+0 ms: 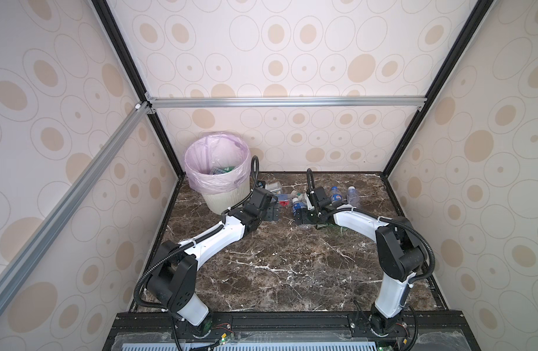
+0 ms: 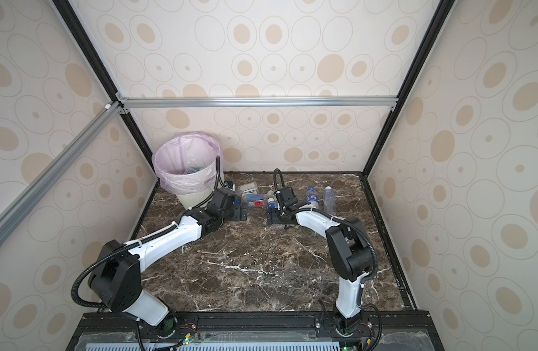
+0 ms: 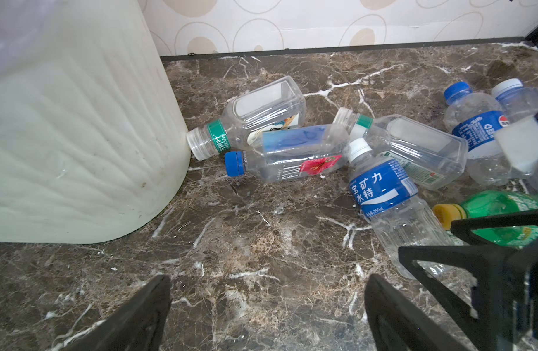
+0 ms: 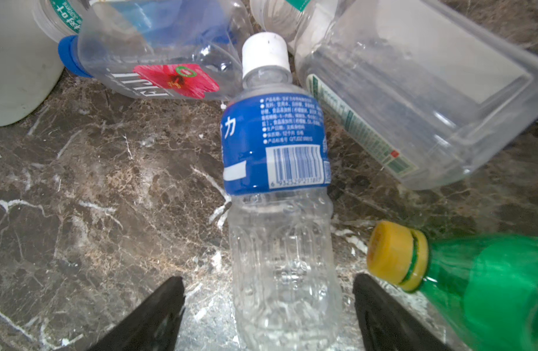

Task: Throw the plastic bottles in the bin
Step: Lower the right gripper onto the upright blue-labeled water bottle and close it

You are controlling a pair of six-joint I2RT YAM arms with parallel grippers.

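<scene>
The left hand (image 3: 267, 281) is seen spread apart and empty, low over the dark marbled bench (image 3: 231, 228) beside the cream-white ribbed round bin (image 3: 79, 136). The right hand (image 4: 267, 285) is set apart astride a lying clear white-capped, blue-labelled plastic bottle (image 4: 277, 146), unclamped. Other plastic bottles (image 3: 292, 158) are noted clustered nearby.

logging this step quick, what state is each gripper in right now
Left gripper: open, holding nothing.
Right gripper: open, jaws either side of the white-capped bottle, not yet pinching it.
</scene>
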